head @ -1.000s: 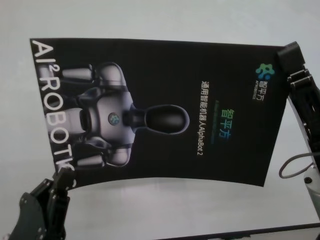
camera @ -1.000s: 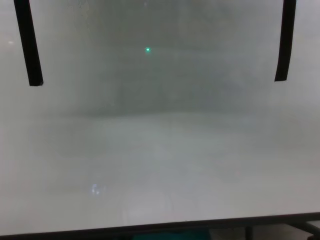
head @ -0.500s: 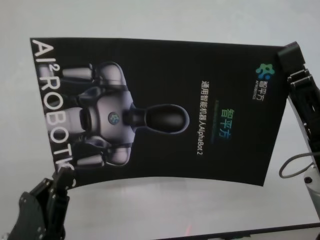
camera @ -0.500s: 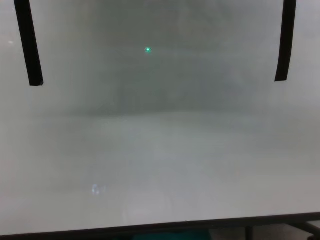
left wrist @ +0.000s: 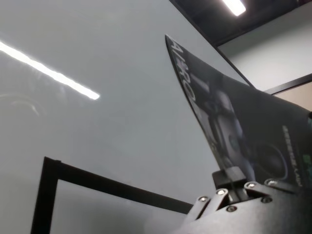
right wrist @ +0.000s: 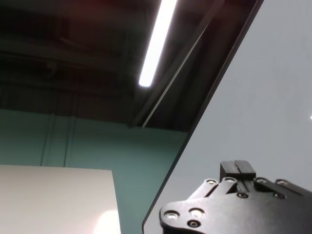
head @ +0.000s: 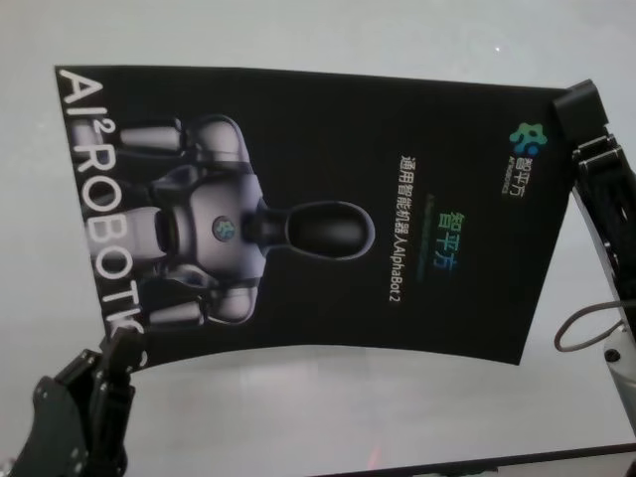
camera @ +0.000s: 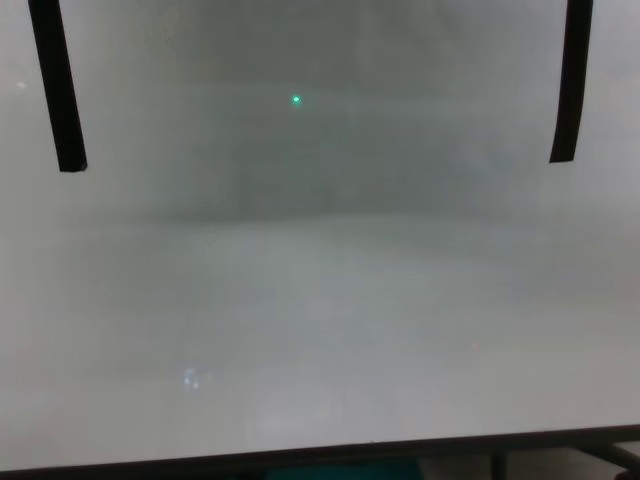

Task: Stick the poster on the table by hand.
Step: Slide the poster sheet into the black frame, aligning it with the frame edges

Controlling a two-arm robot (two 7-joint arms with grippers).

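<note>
White-grey table [head: 298, 422] across the head view, bare along the near side. Above it, the poster [head: 328, 219], glossy black, robot figure and lettering face up, bowed a little along its near edge and apparently hanging clear of the surface. Pinched at the near-left corner by the left hand [head: 117, 350]; pinched at the far-right corner by the right hand [head: 574, 111]. Held on a diagonal, then (two corners free to droop).

From the left wrist: fingertips [left wrist: 233, 176] closed tight on the sheet's corner, the poster [left wrist: 229, 117] rising away as a curved blade, the pale surface well below it.

From the right wrist: the right hand [right wrist: 237, 169] with its tips pressed together, ceiling lights beyond; a flat grey plane beside it, hard to say whether sheet or surface.

From the chest: only the table [camera: 320, 330] with its dark front edge, plus two tape strips, one at the far left [camera: 57, 90] and one at the far right [camera: 568, 85], and a small green dot [camera: 296, 99] between them. No hand and no poster visible here.

Likely the lowering step. Best done by pulling the two corners gently apart to take out the bow, squaring the sheet to the front edge, then bringing both hands down level, one edge landing first so no air gets trapped. Worth aiming between the strips, without loosening either grip before contact.
</note>
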